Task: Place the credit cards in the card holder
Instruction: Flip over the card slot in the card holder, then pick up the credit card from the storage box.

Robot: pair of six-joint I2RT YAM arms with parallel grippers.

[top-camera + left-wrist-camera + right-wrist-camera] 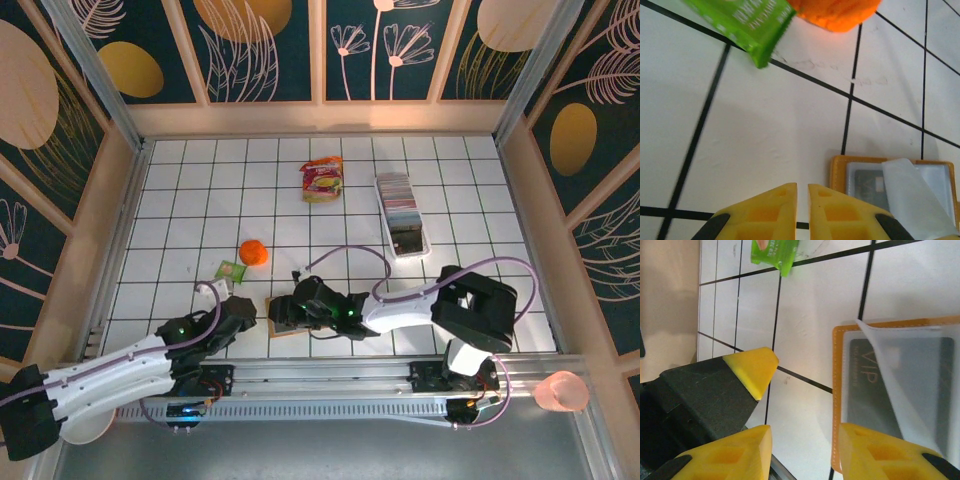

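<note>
Card holder (837, 390): lies open on the white tiled counter (180, 200), near edge, about centre, beneath the tips of both arms. Orange-brown rim.

Right arm (470, 310): stretched leftward along the near edge. Left arm (110, 375): angled in from the near left corner.

Long clear tray (424, 245): far right of centre, carrying a row of credit cards (395, 190). Red-and-yellow snack packet (322, 180): just left of the tray. Orange ball (253, 252): mid-counter, just beside a small green packet (230, 270).

Inside the holder: clear pocket flap (910, 375) askew over a dark grey card (872, 395) marked VIP.

Right claw (805, 440): fingers apart, one over the holder's rim, the other over bare tile; contact cannot be told.

Left claw (801, 192): fingers almost together, only a thin slit, nothing between; over bare tile just beside the holder.
</note>
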